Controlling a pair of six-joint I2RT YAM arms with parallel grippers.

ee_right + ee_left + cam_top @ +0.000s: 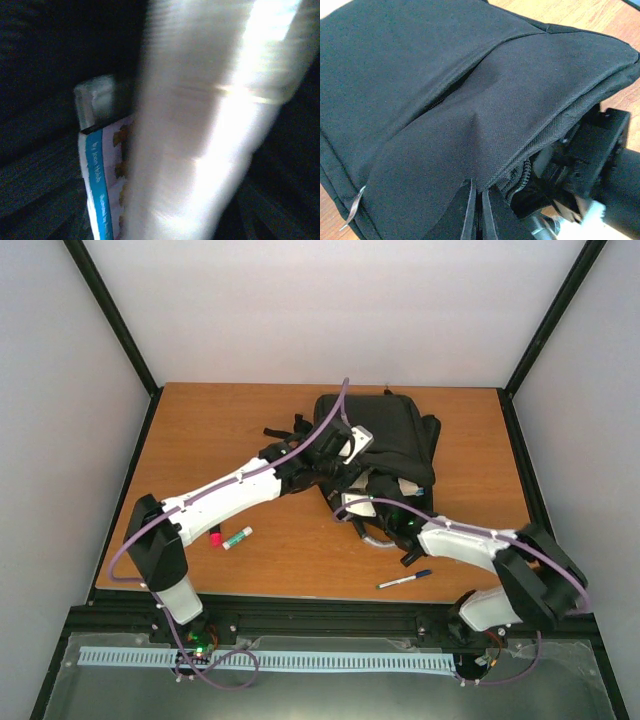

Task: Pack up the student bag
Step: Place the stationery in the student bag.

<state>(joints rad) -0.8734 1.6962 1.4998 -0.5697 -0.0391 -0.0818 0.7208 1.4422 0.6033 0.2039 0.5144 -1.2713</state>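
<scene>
Fabric at the mouth of the student bag [385, 435], lying far back on the counter [220, 430], is being pinched by our closed left end effector [479, 195] to prop the opening while our right end effector [385, 492], spread unclear, is reaching inside beside a book [100, 170].

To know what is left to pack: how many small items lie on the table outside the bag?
3. A pink item and a white-green marker lie close together at the left; a pen lies front right. The arms may hide more.
</scene>
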